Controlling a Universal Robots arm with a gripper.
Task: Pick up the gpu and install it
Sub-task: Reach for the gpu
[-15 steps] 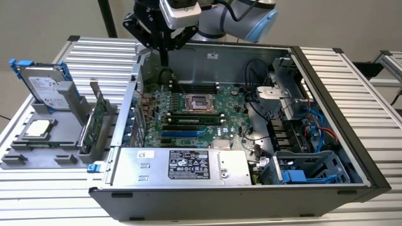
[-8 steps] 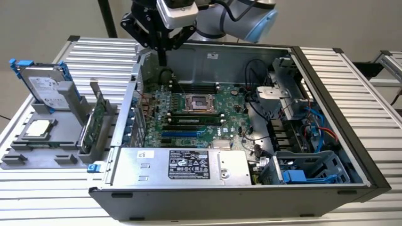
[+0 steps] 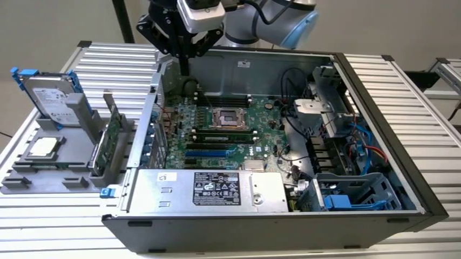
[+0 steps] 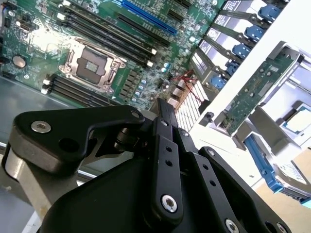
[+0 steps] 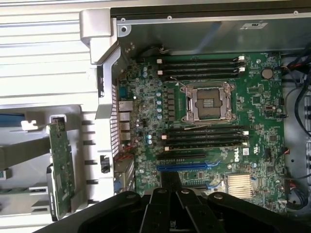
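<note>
- A plain, pale grey wall (image 3: 58, 21) stands behind the scene (soft, flat light falls on it).
- The desk (image 3: 403, 81) is made of silver ribbed metal slats with black corner caps.
- A dark upright post (image 3: 124, 19) rises behind the desk, toward the exterior view's left.

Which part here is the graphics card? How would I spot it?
Start at the open computer case; a grey parts rack sits beside it on the exterior view's left. The gpu stands on edge there, nearest the case: a thin green board, unlike the silver hard drive and square chip.
</note>
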